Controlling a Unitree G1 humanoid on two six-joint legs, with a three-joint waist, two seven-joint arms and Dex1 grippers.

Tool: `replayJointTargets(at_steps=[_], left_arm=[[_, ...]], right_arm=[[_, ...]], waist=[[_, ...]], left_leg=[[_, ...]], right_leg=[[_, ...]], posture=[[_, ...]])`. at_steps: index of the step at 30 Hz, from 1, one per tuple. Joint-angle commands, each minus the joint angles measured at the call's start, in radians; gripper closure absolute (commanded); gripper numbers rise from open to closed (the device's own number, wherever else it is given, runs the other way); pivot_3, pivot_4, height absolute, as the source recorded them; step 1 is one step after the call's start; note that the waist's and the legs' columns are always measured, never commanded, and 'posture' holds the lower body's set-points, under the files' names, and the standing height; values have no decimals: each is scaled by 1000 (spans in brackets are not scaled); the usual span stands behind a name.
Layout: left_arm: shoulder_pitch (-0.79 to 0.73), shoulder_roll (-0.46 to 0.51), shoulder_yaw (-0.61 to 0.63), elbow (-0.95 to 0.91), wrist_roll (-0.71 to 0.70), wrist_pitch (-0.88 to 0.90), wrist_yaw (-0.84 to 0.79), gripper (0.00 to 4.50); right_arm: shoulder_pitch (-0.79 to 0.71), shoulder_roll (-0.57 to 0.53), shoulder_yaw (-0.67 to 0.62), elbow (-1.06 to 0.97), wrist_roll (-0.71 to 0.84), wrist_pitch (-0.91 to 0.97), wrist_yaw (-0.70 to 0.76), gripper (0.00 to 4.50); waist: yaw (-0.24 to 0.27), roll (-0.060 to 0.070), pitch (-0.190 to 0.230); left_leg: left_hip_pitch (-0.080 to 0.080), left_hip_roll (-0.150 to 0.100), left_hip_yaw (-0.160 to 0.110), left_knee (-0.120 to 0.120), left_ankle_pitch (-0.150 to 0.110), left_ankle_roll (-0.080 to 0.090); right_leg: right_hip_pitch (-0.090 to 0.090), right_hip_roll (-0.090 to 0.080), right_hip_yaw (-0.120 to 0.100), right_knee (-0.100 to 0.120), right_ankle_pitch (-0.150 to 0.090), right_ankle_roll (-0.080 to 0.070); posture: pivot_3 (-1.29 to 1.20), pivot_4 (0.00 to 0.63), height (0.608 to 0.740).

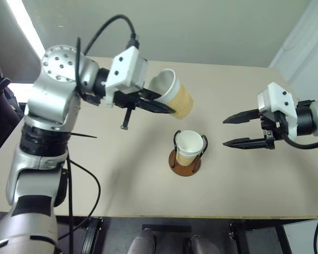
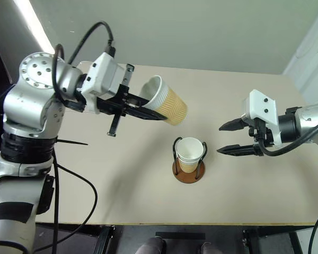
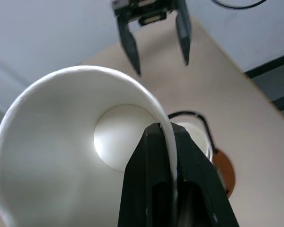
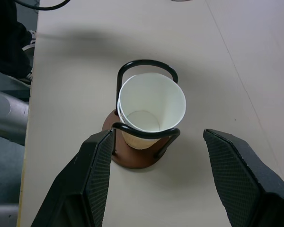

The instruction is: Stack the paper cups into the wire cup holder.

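**Last cup carried toward the holder**

Above the table [image 1: 122, 174], left of centre, the left gripper [image 1: 161, 106] is clamped on the rim of a paper cup [image 1: 176, 98], one finger inside the mouth and one outside, as the left wrist view shows. That cup hangs in the air tilted well over, its mouth facing left and its yellow-orange wall pointing right and down. Just nearer and slightly right of it stands the wire cup holder [image 1: 185, 161], its reddish-brown base flat on the table and its black loops upright around the cups already nested inside [image 1: 189, 145]; the right wrist view shows a doubled rim there, so two seem to be seated. The right gripper [image 1: 236, 131] waits to the right of the holder, fingers spread wide and empty, apart from the wire.

By my reading the step in hand is bringing the remaining cup over. The next move calls for turning it upright, base down, centring it over the nested mouth between the loops, lowering it in, then letting go.
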Motion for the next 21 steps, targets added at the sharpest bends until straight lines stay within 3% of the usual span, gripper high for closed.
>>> replayJointTargets(at_steps=[1,21], left_arm=[[-26,-17,-35,24,12,-30,-53,4465],[-105,-114,-276,211,71,-253,-92,4465]], right_arm=[[7,-30,-73,-33,19,12,-19,1415],[31,-57,-127,-69,72,64,-77,1415]], waist=[[0,0,0],[5,0,0]], left_leg=[[0,0,0,0,0,0],[-1,0,0,1,0,1]], right_leg=[[0,0,0,0,0,0],[0,0,0,0,0,2]], posture=[[0,150,740],[0,150,740]])
